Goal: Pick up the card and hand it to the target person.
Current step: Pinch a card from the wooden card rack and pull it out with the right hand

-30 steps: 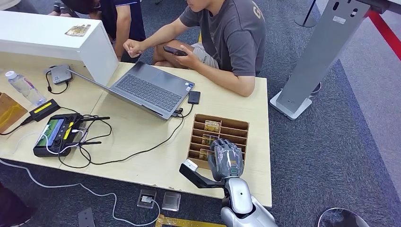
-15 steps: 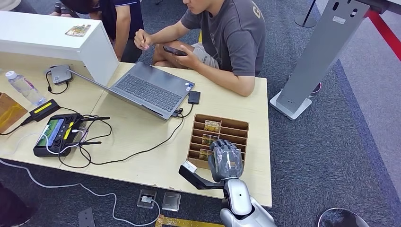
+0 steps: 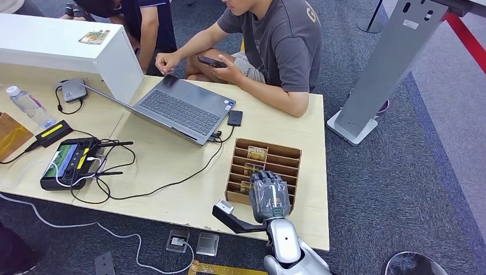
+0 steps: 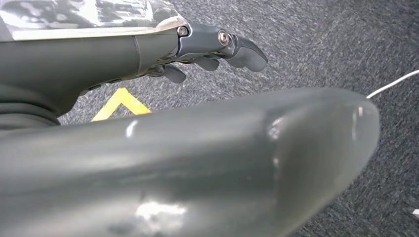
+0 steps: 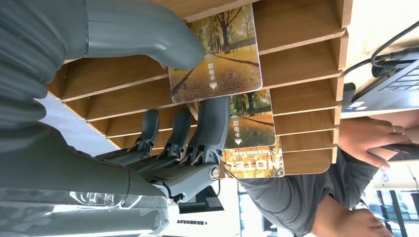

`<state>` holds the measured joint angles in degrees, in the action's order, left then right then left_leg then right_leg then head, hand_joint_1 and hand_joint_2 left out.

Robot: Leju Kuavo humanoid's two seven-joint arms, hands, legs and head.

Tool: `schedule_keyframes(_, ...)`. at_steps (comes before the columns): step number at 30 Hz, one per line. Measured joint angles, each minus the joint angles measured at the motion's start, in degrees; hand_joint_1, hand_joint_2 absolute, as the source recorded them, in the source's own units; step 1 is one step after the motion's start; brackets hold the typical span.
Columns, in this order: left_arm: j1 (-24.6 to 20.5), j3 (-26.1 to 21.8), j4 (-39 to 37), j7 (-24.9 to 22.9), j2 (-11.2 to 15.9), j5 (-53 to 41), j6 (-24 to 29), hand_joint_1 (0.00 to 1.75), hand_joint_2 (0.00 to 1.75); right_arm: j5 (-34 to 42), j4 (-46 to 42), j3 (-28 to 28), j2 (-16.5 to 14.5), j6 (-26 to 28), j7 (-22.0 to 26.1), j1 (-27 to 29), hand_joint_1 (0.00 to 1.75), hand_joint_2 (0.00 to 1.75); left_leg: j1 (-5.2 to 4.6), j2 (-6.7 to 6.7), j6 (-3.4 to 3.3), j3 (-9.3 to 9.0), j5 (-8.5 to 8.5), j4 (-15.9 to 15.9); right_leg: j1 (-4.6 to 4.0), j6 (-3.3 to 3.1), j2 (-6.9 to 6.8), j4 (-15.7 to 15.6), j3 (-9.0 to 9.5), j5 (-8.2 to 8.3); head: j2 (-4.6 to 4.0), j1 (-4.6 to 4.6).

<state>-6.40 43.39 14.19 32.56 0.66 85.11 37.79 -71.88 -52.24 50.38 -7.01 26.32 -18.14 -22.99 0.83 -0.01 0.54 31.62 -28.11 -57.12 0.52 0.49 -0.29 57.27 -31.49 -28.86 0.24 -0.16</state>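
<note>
A wooden slotted card holder [image 3: 288, 155] stands on the table's near right part, with cards [image 3: 257, 152] upright in its slots. My right hand [image 3: 269, 195] hovers over the holder's near rows. In the right wrist view the right hand [image 5: 148, 148] pinches an autumn-tree card [image 5: 220, 54] between thumb and a finger; the card stands raised in front of the holder's slats [image 5: 306, 49]. Two more cards [image 5: 249, 123] sit in the slots beyond it. My left hand [image 4: 217, 47] hangs over grey carpet, fingers loosely bent and holding nothing.
A person in a grey shirt [image 3: 286, 40] sits at the table's far side holding a phone, one hand on an open laptop [image 3: 180, 109]. A cable runs from the laptop past the holder. A controller [image 3: 69, 163], a bottle [image 3: 26, 106] and a white box [image 3: 63, 46] stand left.
My right hand has drawn back a little toward the table's near edge, over the holder. The person's free hand rose, then came down onto the laptop's corner.
</note>
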Motion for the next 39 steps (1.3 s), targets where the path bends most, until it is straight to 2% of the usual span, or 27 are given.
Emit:
schedule_keyframes(20,0.01,0.00,0.00,-0.10,0.00,0.63,0.45,0.00,0.00,-0.28,2.00,1.64,-1.27,0.33,0.30,-0.67,1.47,1.75,0.00,-0.01,0.01,-0.08,0.01,0.00,0.00,0.00,-0.01,0.00,0.08,0.00,0.00,-0.03)
schedule_keyframes(39,0.02,0.00,0.00,0.04,0.02,0.68,0.07,0.00,0.00,5.38,1.44,1.20,-0.89,2.68,1.47,-0.69,1.50,1.75,0.00,-0.01,0.00,-0.07,0.03,0.00,0.00,0.00,-0.01,0.00,0.08,0.01,0.00,0.02)
